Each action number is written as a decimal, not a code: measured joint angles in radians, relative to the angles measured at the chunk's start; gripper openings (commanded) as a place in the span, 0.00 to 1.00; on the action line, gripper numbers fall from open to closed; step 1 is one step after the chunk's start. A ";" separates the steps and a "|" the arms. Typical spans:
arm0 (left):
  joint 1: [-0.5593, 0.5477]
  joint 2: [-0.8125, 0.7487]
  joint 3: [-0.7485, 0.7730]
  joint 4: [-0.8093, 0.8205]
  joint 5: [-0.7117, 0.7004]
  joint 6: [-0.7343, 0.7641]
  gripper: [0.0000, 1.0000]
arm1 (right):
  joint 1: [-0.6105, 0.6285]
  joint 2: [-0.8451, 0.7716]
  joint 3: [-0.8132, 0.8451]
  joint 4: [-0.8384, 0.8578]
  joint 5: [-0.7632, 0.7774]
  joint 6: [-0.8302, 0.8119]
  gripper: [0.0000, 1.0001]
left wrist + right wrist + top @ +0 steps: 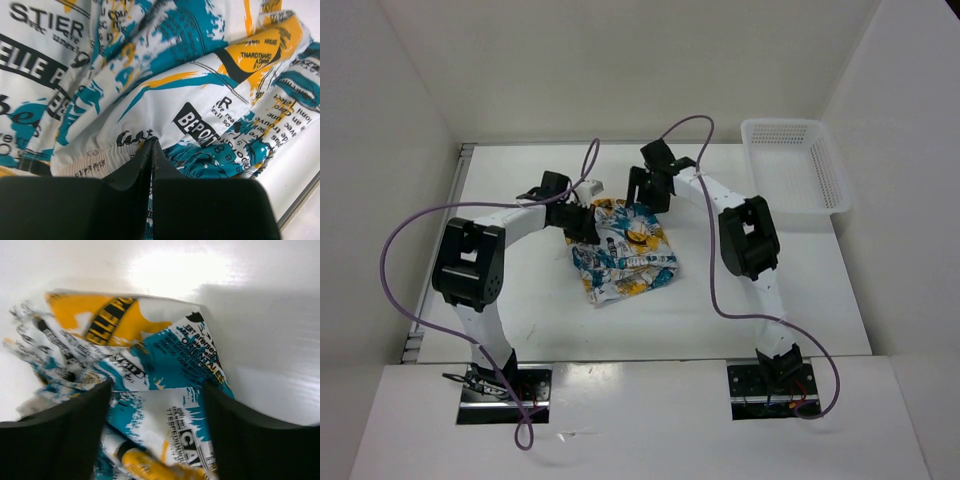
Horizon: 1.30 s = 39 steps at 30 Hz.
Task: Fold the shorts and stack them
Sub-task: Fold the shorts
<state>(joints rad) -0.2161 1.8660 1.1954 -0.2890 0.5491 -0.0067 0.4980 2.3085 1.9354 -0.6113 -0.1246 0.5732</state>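
The shorts [625, 252] lie bunched in a rough folded heap in the middle of the table, white with yellow-orange and teal splashes and black lettering. My left gripper [582, 222] is at their far left edge. In the left wrist view its jaws [151, 144] are pressed together on a thin fold of the shorts [165, 85] by the gathered waistband. My right gripper [646, 196] hovers over the shorts' far edge. In the right wrist view it [157, 392] is open, with the shorts [165, 365] spread below and between its fingers [82, 415].
A white plastic mesh basket [792, 165] stands at the back right of the table. White walls enclose the table at the left, back and right. Purple cables loop from both arms.
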 measured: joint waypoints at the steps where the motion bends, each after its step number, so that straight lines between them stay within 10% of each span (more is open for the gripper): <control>1: 0.003 0.001 0.010 -0.009 -0.002 0.000 0.10 | 0.000 -0.013 0.016 -0.011 0.017 0.000 0.96; 4: 0.016 0.003 0.054 -0.034 -0.001 0.002 0.25 | 0.000 -0.094 0.051 -0.048 0.070 -0.009 1.00; 6: 0.026 0.002 0.085 -0.039 -0.001 0.005 0.66 | 0.000 -0.183 0.051 -0.060 0.108 -0.014 1.00; 9: 0.034 -0.022 0.110 -0.049 -0.001 0.003 0.91 | -0.004 -0.370 -0.006 -0.047 0.163 -0.019 1.00; 17: 0.090 -0.294 0.105 -0.061 0.012 0.002 0.95 | -0.053 -0.824 -0.342 -0.003 0.310 -0.047 1.00; 39: 0.298 -0.573 -0.005 -0.061 -0.033 0.002 0.96 | -0.140 -1.222 -0.708 -0.120 0.536 -0.036 1.00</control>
<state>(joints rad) 0.0818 1.2930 1.1908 -0.3496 0.5159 -0.0044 0.3584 1.0863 1.2278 -0.7311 0.4114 0.5373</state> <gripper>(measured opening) 0.959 0.999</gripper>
